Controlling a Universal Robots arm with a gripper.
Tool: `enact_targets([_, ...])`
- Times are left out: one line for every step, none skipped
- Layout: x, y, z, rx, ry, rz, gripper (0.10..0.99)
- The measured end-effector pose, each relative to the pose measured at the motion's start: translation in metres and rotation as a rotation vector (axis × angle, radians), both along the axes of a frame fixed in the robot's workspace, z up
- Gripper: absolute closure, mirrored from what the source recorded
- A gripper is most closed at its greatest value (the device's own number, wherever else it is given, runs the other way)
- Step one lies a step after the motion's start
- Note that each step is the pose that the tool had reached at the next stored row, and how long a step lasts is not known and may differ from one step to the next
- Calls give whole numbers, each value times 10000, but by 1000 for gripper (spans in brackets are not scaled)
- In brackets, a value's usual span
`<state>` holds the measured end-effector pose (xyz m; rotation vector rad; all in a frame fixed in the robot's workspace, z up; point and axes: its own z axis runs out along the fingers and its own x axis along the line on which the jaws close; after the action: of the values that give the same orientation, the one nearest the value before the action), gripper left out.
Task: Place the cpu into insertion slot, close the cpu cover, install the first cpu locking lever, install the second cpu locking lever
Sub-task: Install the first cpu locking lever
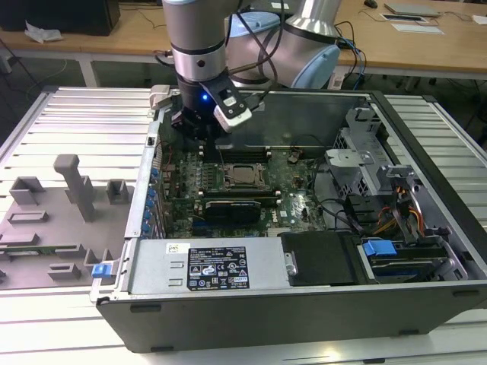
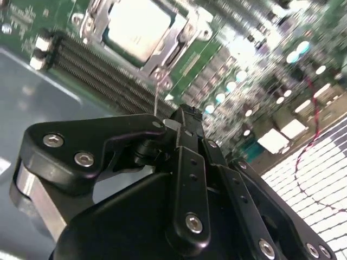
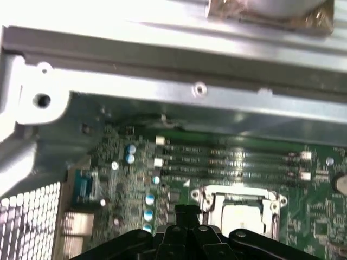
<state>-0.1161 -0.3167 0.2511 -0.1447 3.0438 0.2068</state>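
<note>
The cpu [image 1: 245, 175] lies flat in the insertion slot [image 1: 230, 173] at the middle of the green motherboard, its dull silver top showing in both wrist views [image 2: 138, 27] [image 3: 238, 216]. The cpu cover [image 2: 176, 40], a silvery frame, lies down around the chip [image 3: 209, 197]. A thin metal lever [image 2: 156, 92] stands up by the socket's corner, close to my fingertips. My gripper [image 1: 199, 133] hangs over the board's far corner towards the exterior view's left, a little away from the socket. Its black fingers [image 2: 186, 114] [image 3: 187, 208] are shut together with nothing seen between them.
Long memory slots [image 3: 233, 162] run beside the socket. The case wall [image 3: 190, 92] rises just behind my gripper. A grey power-supply box [image 1: 205, 266] fills the case front, with a black finned bar [image 1: 236, 207], drive bays and cables [image 1: 403, 205] nearby. A grey fixture plate [image 1: 53, 220] lies outside.
</note>
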Motion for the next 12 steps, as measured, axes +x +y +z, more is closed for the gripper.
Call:
enact_targets([-5, 0, 0, 142, -2, 0, 980])
enact_targets([-14, 0, -1, 396, -3, 0, 980])
enact_targets([-18, 0, 0, 575, -4, 0, 980])
enact_targets([-21, 0, 0, 696, -4, -1, 980])
enact_targets([-22, 0, 0, 764, -4, -1, 980])
enact_targets([-22, 1, -1, 770, -4, -2, 980])
enact_targets([-22, 1, -1, 771, -4, -2, 980])
enact_targets([-20, 0, -1, 772, -4, 0, 980])
enact_targets([-14, 0, -1, 772, -4, 1, 980])
enact_targets([-4, 0, -1, 771, -3, 0, 980])
enact_targets([16, 0, -1, 772, -3, 0, 980])
enact_targets([36, 0, -1, 771, -4, -1, 980])
